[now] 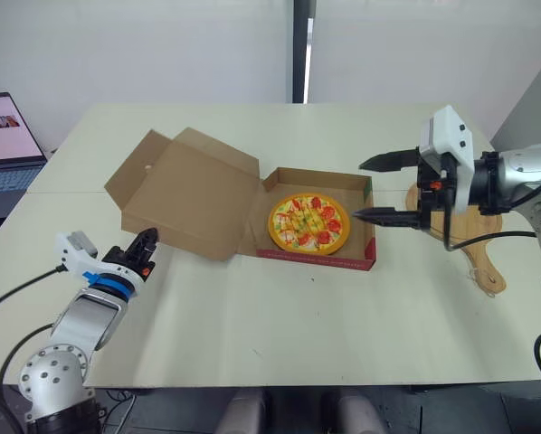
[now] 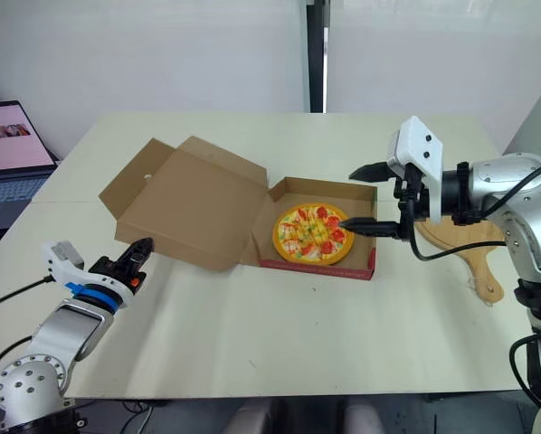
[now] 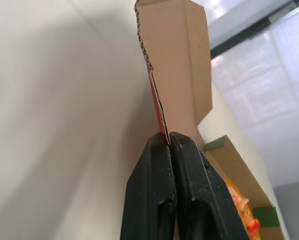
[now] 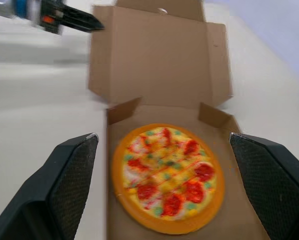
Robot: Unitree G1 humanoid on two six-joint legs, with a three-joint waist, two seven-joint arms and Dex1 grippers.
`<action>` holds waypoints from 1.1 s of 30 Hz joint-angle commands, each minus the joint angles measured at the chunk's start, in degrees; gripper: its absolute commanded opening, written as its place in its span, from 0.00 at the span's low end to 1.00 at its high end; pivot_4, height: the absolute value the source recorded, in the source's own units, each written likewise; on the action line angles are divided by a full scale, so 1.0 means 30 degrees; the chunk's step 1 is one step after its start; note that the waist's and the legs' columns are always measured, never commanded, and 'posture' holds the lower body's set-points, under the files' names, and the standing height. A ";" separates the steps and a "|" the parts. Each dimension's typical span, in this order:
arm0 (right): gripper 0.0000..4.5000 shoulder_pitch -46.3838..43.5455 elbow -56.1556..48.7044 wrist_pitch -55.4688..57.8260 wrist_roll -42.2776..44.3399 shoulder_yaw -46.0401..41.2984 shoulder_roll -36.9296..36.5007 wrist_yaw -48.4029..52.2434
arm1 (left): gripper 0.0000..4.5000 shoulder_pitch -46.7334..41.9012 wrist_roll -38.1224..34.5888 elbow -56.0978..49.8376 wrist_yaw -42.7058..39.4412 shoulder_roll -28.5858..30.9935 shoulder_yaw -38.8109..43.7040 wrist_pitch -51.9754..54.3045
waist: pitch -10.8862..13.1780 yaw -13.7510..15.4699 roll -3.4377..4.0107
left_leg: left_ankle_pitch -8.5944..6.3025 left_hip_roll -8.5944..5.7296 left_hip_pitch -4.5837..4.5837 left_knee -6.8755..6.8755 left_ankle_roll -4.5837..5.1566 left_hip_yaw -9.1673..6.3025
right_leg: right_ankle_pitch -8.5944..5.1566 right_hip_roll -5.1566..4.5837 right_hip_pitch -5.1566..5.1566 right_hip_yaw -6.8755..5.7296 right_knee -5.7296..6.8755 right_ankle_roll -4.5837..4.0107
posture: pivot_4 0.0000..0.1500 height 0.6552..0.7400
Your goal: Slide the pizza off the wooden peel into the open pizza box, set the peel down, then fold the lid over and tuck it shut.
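Lid (image 1: 194, 194) lies open between left gripper (image 1: 148, 240) and pizza (image 1: 309, 222), laptop (image 1: 4, 149) aside.

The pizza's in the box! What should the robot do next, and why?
Probably keep the left end effector shut on the lid and lift it over: the pizza sits in the box, the peel lies on the table, the lid lies open.

- pizza (image 1: 309, 222), just in front of right claw (image 1: 357, 190): orange rim, yellow top dotted red and green
- pizza box (image 1: 198, 194): plain brown cardboard, red front edge, green corner by right claw
- peel (image 1: 477, 237), behind right claw: pale tan wood
- counter (image 1: 298, 316): cream
- right claw: black fingers, white housing
- left claw (image 1: 148, 240): black fingers, blue wrist band
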 commanded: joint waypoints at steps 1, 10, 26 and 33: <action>1.00 -0.0495 0.1065 -0.1868 -0.2577 0.0842 0.0844 -0.1937 | 0.01 -0.0199 0.0228 -0.1554 -0.0561 0.0678 -0.0483 0.0332 | -0.0001 -0.0007 0.0000 | 0.0001 0.0000 0.0000 0.0000 -0.0002 0.0001 | 0.0000 0.0000 0.0000 -0.0001 0.0000 0.0000 | 1.00 1.00; 0.63 -0.5419 1.4190 -0.7546 -0.9315 0.4537 0.5380 -0.5854 | 0.00 -0.0220 0.1470 -0.1530 -0.1825 0.1612 -0.0797 0.0434 | 0.0001 -0.0273 0.0001 | 0.0020 0.0002 -0.0001 -0.0015 -0.0031 0.0019 | 0.0014 0.0007 -0.0031 0.0001 0.0012 -0.0024 | 1.00 1.00; 0.01 -1.1039 2.8902 -1.3399 -1.4921 0.5845 0.9214 -0.9872 | 0.00 -0.0128 0.2198 -0.1686 -0.3069 0.1947 -0.0915 0.0754 | 0.0004 -0.0434 0.0000 | 0.0022 -0.0005 -0.0041 -0.0015 -0.0036 0.0005 | 0.0016 0.0007 -0.0059 -0.0007 0.0015 -0.0028 | 1.00 1.00; 0.01 -1.1382 2.9206 -1.3840 -1.5701 0.5786 0.9213 -0.8819 | 0.00 -0.0118 0.2503 -0.1825 -0.3302 0.1879 -0.0949 0.0790 | 0.0002 -0.0459 0.0003 | 0.0022 -0.0004 -0.0040 -0.0018 -0.0036 0.0004 | 0.0016 0.0008 -0.0062 -0.0007 0.0021 -0.0029 | 1.00 1.00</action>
